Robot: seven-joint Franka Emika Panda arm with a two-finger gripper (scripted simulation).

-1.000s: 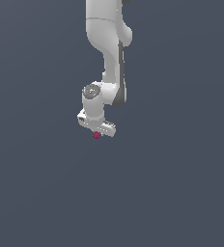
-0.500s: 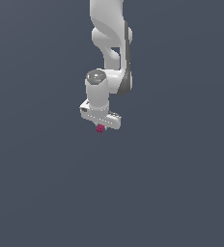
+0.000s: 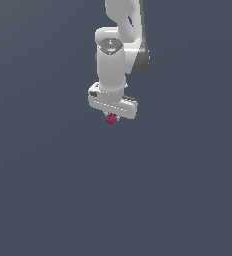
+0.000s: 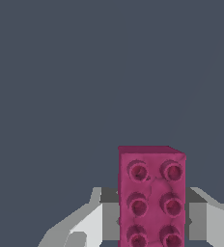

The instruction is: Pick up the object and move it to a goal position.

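Note:
The object is a small magenta-pink block [image 3: 111, 119] with round studs on its face. It hangs just under my white gripper [image 3: 111, 117] in the exterior view. In the wrist view the block [image 4: 151, 195] stands between my two fingers [image 4: 89, 223], which are shut on its sides. The block is held up off the grey surface. No goal marker shows in either view.
The white arm [image 3: 120, 45] comes down from the top of the exterior view. A plain dark grey surface [image 3: 113, 200] fills the rest of both views.
The arm has risen and moved slightly to the exterior view's right with the block held in the gripper. The wrist's top now faces the camera less.

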